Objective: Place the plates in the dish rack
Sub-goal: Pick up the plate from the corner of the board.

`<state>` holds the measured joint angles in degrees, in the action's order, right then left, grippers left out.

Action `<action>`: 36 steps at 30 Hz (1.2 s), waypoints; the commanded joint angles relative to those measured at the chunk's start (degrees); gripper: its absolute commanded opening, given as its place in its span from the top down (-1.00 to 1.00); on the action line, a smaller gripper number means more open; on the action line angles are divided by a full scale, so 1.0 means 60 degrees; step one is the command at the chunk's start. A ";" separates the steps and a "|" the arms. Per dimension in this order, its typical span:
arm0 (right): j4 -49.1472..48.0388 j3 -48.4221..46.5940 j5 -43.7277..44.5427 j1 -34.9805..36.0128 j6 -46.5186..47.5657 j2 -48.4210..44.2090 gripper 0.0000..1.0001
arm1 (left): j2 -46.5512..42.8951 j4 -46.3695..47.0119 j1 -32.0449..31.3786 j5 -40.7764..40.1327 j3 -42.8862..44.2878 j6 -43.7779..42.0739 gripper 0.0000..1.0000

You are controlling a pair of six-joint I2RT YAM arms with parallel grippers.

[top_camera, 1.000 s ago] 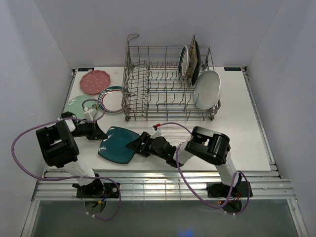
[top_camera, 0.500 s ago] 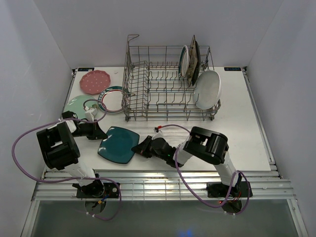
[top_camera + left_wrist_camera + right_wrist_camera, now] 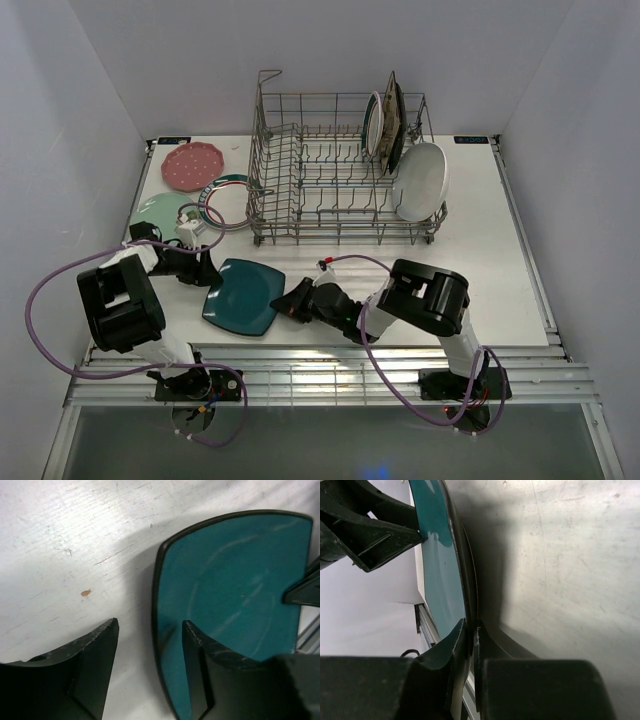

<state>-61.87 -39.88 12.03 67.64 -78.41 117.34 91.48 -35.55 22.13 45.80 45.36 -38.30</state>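
Pinched at its rim, the teal square plate (image 3: 240,295) sits at the near edge of the table (image 3: 480,260), well short of the dish rack (image 3: 300,190). The right gripper (image 3: 470,626) is pressed together on the plate's right edge. The left gripper (image 3: 150,626) stands spread at the opposite side, one finger over the plate's surface and the other over bare table. Whether the plate lies flat or is tipped up on one edge is hard to judge from the overhead view. The likely trouble lies in that narrow hold: a glazed plate gripped by a sliver of rim could swing or slide out once lifted. The left finger overlapping it could catch the plate if the right arm moves first. The rack's tall wire side must then be cleared, and a low carry could strike it or jar the white oval plate (image 3: 420,180) standing at its right end.
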 commanded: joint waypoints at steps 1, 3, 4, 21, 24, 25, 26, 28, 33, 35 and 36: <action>-0.0426 0.0361 0.0558 0.0109 0.0675 -0.0659 0.84 | -0.0496 -0.0139 -0.0012 -0.0178 -0.0002 -0.0559 -0.34; -0.0484 0.0580 0.0675 0.0124 0.0705 -0.0864 0.84 | -0.0511 -0.0198 0.0003 -0.0177 0.0086 -0.0458 -0.43; -0.0485 0.0640 0.0690 0.0124 0.0734 -0.0938 0.84 | -0.0511 -0.0198 0.0003 -0.0163 0.0115 -0.0428 -0.46; -0.0325 0.2369 0.1949 0.0401 0.1788 -0.2855 0.85 | -0.1696 -0.2380 0.0559 0.1770 0.0818 -0.1438 -0.72; -0.0177 0.2544 0.2242 0.0504 0.2082 -0.3120 0.84 | -0.2179 -0.2498 0.0603 0.1961 0.0760 -0.1438 -0.85; -0.0163 0.2603 0.2315 0.0519 0.2285 -0.3309 0.84 | -0.2442 -0.2512 0.0618 0.1990 0.0731 -0.1409 -0.94; -0.0119 0.2661 0.2461 0.0534 0.2374 -0.3413 0.84 | -0.2560 -0.2498 0.0633 0.2077 0.0672 -0.1394 -0.96; 0.0143 0.2720 0.2637 0.0636 0.2594 -0.3764 0.85 | -0.2824 -0.2498 0.0647 0.2151 0.0628 -0.1292 -0.96; 0.0745 0.2808 0.3384 0.0856 0.3341 -0.4686 0.85 | -0.3542 -0.2381 0.0677 0.2283 0.0497 -0.1014 -0.96; 0.1094 0.2779 0.3590 0.0900 0.3735 -0.4951 0.85 | -0.3790 -0.2147 0.0677 0.2284 0.0409 -0.0781 -0.96; 0.1228 0.2692 0.3619 0.0929 0.3926 -0.5213 0.85 | -0.3864 -0.2059 0.0677 0.2269 0.0336 -0.0707 -0.96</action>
<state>-51.92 -22.79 27.42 72.53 -60.20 90.94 71.07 -49.25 25.82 56.23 48.34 -43.77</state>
